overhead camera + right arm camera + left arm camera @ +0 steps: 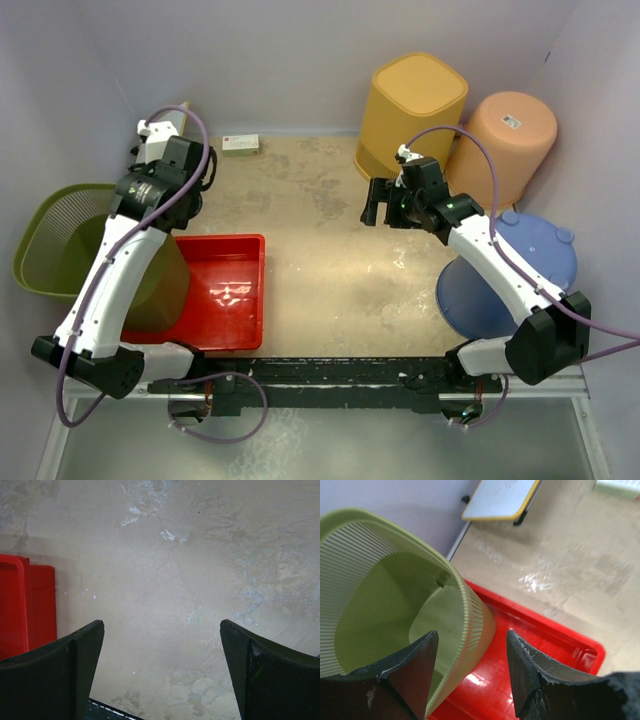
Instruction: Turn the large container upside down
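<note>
The large container is a green ribbed basket standing open side up at the left, its right side over the red tray. In the left wrist view the basket fills the left half. My left gripper is open, with the basket's near rim wall between the jaws: one finger is over the inside, the other over the red tray. I cannot tell whether it touches the rim. In the top view it is mostly hidden under its arm. My right gripper is open and empty over bare table.
A yellow bin, an orange bin and a blue bin stand upside down at the back right and right. A small white box lies by the back wall. The red tray's corner shows in the right wrist view.
</note>
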Robot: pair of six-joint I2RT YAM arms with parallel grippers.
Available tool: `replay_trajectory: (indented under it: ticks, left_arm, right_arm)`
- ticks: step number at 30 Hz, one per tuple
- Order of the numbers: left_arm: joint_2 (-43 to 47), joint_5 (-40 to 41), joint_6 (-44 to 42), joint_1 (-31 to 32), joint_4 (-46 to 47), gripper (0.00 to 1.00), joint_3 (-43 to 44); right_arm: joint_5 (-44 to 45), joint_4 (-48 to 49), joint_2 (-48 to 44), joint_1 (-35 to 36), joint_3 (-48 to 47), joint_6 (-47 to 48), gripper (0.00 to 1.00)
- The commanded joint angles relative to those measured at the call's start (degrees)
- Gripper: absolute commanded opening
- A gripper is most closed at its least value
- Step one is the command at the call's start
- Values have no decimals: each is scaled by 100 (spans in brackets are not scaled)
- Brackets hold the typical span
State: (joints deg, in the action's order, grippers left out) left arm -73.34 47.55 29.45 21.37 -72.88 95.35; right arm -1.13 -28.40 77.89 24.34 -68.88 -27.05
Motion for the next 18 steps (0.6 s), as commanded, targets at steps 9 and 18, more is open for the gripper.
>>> replay_trajectory:
  ticks: [9, 18]
  left_arm:
    - [457, -1185, -215, -1022, 1236, 23, -1094]
    - [267, -3186, -324, -1020, 1861, 0, -281]
  right_arm:
    - [-19, 145, -256, 18, -60, 95, 100]
    - [-10, 178, -248, 18, -47, 62, 100]
